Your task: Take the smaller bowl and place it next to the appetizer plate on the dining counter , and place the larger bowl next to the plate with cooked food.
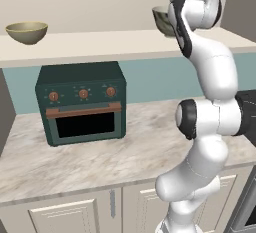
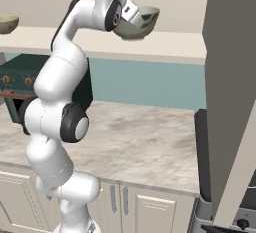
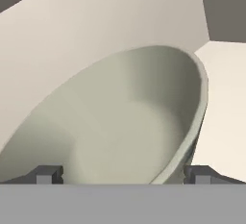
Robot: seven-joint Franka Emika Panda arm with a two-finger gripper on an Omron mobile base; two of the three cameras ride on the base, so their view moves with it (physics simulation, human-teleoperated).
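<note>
A dark green toaster oven (image 1: 81, 104) sits on the marbled counter (image 1: 150, 142).

A pale upper shelf (image 1: 100, 44) carries a small olive bowl (image 1: 27, 32) at its left, and the gripper holds a bigger grey-green bowl (image 2: 141, 22) further right. Below, the marbled tabletop (image 1: 145, 142) holds a dark green toaster oven (image 1: 81, 103).

Two bowls: the larger bowl (image 2: 141, 21) right at the gripper (image 3: 123, 174), the smaller bowl (image 1: 27, 32) far off. One toaster oven (image 1: 82, 102).
</note>
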